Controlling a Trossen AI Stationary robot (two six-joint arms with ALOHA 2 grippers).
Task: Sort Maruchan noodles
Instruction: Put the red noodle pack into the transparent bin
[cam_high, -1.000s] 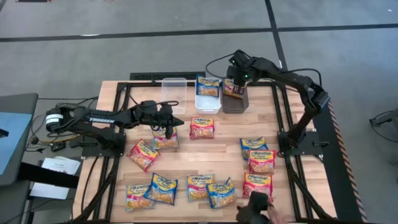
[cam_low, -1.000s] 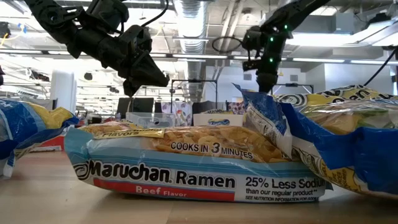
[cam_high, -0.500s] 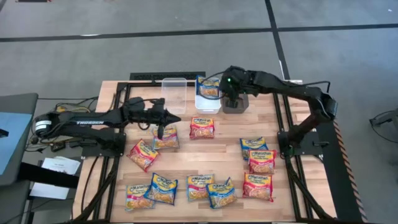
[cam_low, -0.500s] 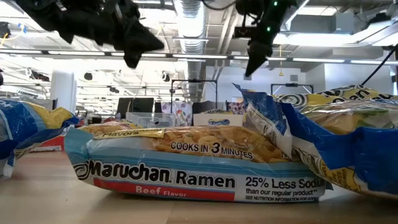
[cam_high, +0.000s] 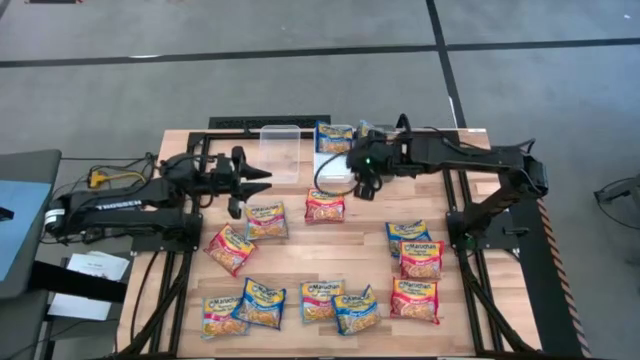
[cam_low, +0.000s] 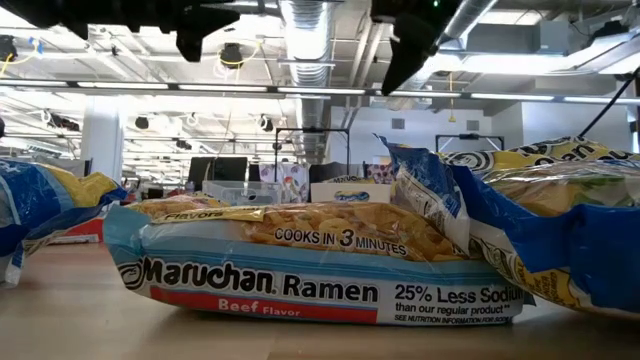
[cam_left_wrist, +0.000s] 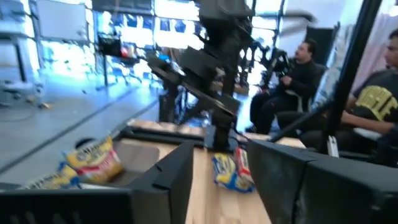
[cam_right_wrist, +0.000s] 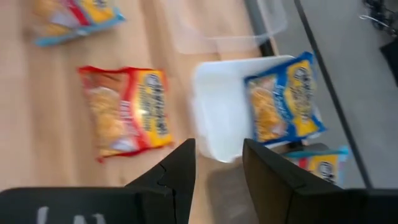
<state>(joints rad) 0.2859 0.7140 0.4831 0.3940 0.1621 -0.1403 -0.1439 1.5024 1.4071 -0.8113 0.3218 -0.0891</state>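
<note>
Maruchan noodles (cam_high: 267, 220) on table just beside left hand (cam_high: 262, 180), fingers parted, empty

The floor (cam_high: 300, 70) around the wooden surface (cam_high: 365, 240) was grey, crossed by dark seam lines; a dark desk corner (cam_high: 25, 220) stood at one side, with white papers (cam_high: 85, 275) lying on the floor beside it; overhead ran a silver ventilation duct (cam_low: 310, 30) among long ceiling strip lights (cam_low: 120, 88); a white column (cam_low: 100, 140) stood far back; two seated people (cam_left_wrist: 348, 112) in dark clothes waited beyond the surface, near bright windows (cam_left_wrist: 124, 18)
</note>
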